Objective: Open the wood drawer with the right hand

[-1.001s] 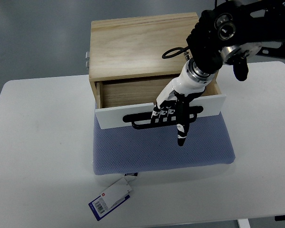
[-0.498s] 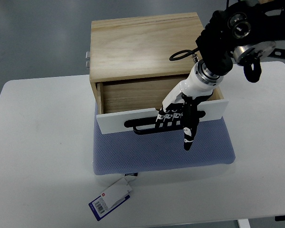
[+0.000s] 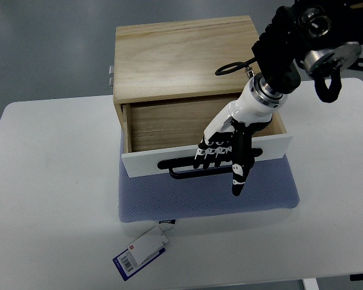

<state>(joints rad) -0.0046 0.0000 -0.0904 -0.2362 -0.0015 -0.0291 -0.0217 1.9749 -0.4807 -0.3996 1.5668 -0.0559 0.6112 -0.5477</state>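
Observation:
A light wooden box (image 3: 181,54) stands at the back of the white table (image 3: 48,181). Its single drawer, with a white front panel (image 3: 145,162), is pulled partly out over a blue-grey mat (image 3: 206,196). A black bar handle (image 3: 187,170) runs along that panel. My right hand (image 3: 221,156) reaches down from the upper right, its black-and-white fingers hooked over the handle while one finger points straight down toward the mat. The drawer's inside shows bare wood (image 3: 169,124).
A blue and white tag (image 3: 142,251) lies on the table just in front of the mat. A small metal fitting (image 3: 111,74) sticks out of the box's left side. The table's front edge runs along the bottom.
The drawer has slid further out toward me, with my right hand on its handle moving along with it. More of the drawer's wooden inside shows now.

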